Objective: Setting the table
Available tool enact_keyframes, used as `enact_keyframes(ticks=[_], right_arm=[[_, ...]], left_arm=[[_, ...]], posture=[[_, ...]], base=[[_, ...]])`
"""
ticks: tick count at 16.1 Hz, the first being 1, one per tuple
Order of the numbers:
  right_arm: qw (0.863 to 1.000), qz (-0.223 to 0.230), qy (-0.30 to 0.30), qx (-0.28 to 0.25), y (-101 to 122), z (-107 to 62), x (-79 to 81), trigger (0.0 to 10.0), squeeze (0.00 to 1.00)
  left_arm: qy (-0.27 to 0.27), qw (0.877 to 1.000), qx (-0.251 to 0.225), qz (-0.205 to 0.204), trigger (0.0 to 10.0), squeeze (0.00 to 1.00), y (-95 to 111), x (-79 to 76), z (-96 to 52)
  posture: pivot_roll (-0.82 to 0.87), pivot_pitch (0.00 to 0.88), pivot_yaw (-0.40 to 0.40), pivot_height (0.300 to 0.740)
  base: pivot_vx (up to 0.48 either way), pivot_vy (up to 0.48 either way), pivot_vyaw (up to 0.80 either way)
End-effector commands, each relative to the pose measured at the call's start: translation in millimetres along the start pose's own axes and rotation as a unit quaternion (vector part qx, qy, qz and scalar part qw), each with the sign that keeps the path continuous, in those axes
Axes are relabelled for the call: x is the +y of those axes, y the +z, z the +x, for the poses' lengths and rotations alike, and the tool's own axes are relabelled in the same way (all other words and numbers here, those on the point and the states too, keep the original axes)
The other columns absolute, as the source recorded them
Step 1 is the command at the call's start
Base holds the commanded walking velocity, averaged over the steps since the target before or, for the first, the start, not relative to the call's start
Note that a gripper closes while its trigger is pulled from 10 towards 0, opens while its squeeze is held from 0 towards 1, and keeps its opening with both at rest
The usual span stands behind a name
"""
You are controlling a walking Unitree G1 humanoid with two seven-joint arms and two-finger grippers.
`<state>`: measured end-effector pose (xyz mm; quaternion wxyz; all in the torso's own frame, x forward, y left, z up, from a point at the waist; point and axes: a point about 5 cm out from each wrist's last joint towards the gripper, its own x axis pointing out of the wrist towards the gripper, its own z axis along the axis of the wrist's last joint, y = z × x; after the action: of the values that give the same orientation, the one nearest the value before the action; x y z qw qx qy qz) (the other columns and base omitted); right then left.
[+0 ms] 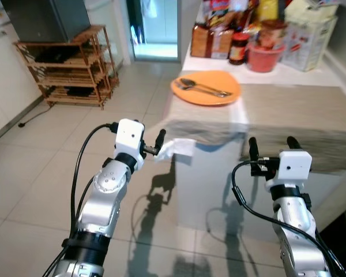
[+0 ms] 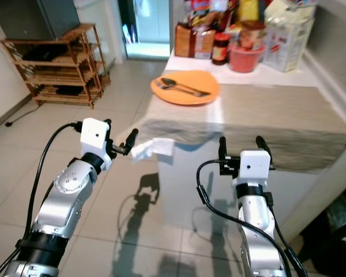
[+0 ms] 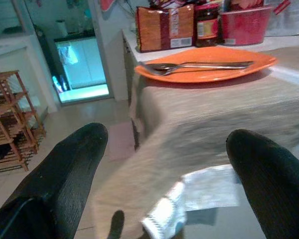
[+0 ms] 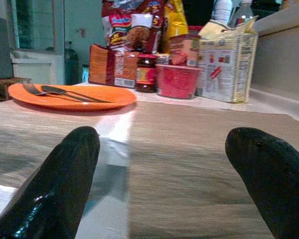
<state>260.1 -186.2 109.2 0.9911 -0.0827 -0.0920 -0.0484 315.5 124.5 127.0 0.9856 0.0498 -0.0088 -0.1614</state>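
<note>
Two tools hang in front of a white bench (image 1: 210, 173), both short of its near edge. The left tool (image 1: 153, 145), low and left of centre in the left eye view, has its fingers spread wide, with nothing between them; a white napkin (image 1: 176, 148) sits just past its fingertips at the hanging corner of a grey-beige table runner (image 1: 288, 124), and whether a finger touches it I cannot tell. The right tool (image 1: 272, 144), lower right of the frame, is also spread wide and empty, pointing at the runner's front edge.

The orange plate (image 1: 206, 88) lies above centre in the frame, on the bench at the runner's far left end, beyond both tools and well apart from them. On it rest a spoon (image 1: 191, 84) and a fork (image 1: 210, 89), side by side, their long axes running from upper left to lower right across the plate. The plate looks a little nearer the left tool's line, so I judge that arm better placed for it.

Behind the plate, at the top of the frame, stand a red bowl (image 1: 264, 57), a dark jar (image 1: 239, 48), an orange-brown packet (image 1: 210, 41) and a white bag (image 1: 308, 37); the bowl's contents cannot be made out. A wooden rack (image 1: 69, 72) stands on the floor at upper left.
</note>
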Motion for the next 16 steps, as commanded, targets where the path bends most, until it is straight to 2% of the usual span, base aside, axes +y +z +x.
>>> enact_keyframes(ticks=[1,6,9,11,13,16], right_arm=[[1.0,-0.006,-0.004,0.002,-0.5,-1.6,-3.4,10.0,0.0],[1.0,-0.006,0.0,0.006,-2.0,-3.7,-0.7,10.0,0.0],[1.0,-0.009,0.0,-0.002,1.9,-3.2,-2.1,10.0,0.0],[1.0,-0.011,-0.002,-0.014,8.4,0.8,-4.9,10.0,0.0],[1.0,-0.013,-0.003,-0.022,13.4,6.3,-8.2,10.0,0.0],[1.0,-0.015,-0.003,-0.026,16.5,12.3,-11.6,10.0,0.0]], left_arm=[[-0.005,1.0,-0.001,-0.001,10.0,0.0,1.3,-2.8,1.5],[-0.006,1.0,0.007,0.004,10.0,0.0,-2.4,-0.7,-0.2],[-0.011,1.0,0.008,0.015,10.0,0.0,-3.0,-1.9,0.1],[-0.019,1.0,-0.001,0.022,10.0,0.0,4.1,-4.8,3.3],[-0.025,0.999,-0.008,0.019,10.0,0.0,9.7,-8.4,6.1],[-0.02,1.0,-0.002,0.005,10.0,0.0,6.9,-10.5,6.3]], posture=[[-0.02,0.0,0.048,0.74],[-0.02,0.0,0.049,0.74],[-0.03,0.0,0.052,0.74],[-0.03,0.0,0.054,0.74],[-0.03,0.0,0.052,0.74],[-0.03,0.0,0.049,0.74]], base=[[0.0,-0.45,0.0],[0.0,-0.447,0.0],[0.0,0.0,0.0],[0.0,0.0,0.0],[0.0,0.0,0.0],[0.08,-0.137,0.0]])
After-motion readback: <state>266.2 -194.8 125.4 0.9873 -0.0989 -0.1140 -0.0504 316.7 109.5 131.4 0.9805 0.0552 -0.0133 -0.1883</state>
